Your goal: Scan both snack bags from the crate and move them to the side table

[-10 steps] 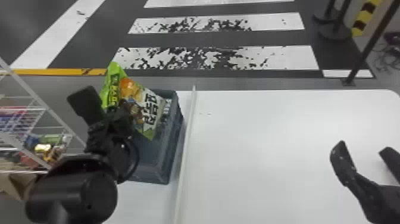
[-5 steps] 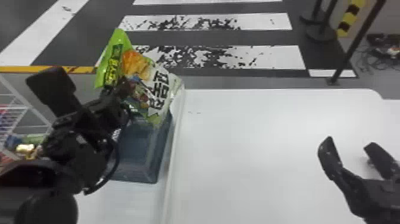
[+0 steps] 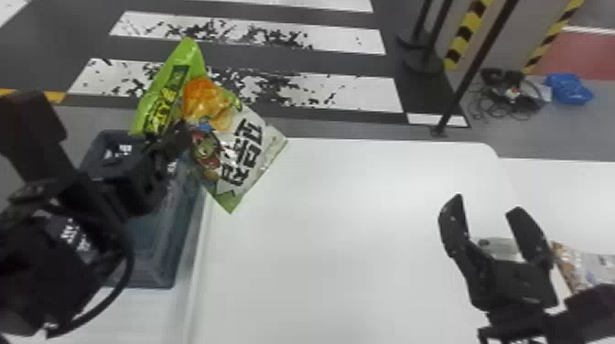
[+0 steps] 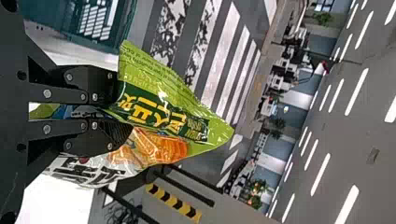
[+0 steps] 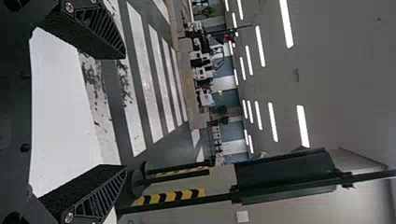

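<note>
In the head view my left gripper (image 3: pixel 169 139) is shut on a green and white snack bag (image 3: pixel 247 151), above the far right edge of the grey-blue crate (image 3: pixel 160 256). The left wrist view has the left gripper (image 4: pixel 123 112) pinching the crumpled bag (image 4: pixel 163 109) between its fingers. My right gripper (image 3: pixel 487 215) stands open over the right part of the white table (image 3: pixel 343 238), nothing between its fingers; the right wrist view has the same gripper (image 5: pixel 123 112) wide apart. Another snack bag (image 3: pixel 590 270) lies at the right edge, partly behind the right arm.
A small pale object (image 3: pixel 499 247) is seen between the right gripper's fingers, beyond them on the surface. A second white surface (image 3: pixel 572 192) adjoins the table on the right. Black posts (image 3: pixel 476 68) stand on the floor behind.
The head view has swung to the right, bringing the bag at the right edge into sight. My left gripper has carried its bag from over the crate toward the table side.
</note>
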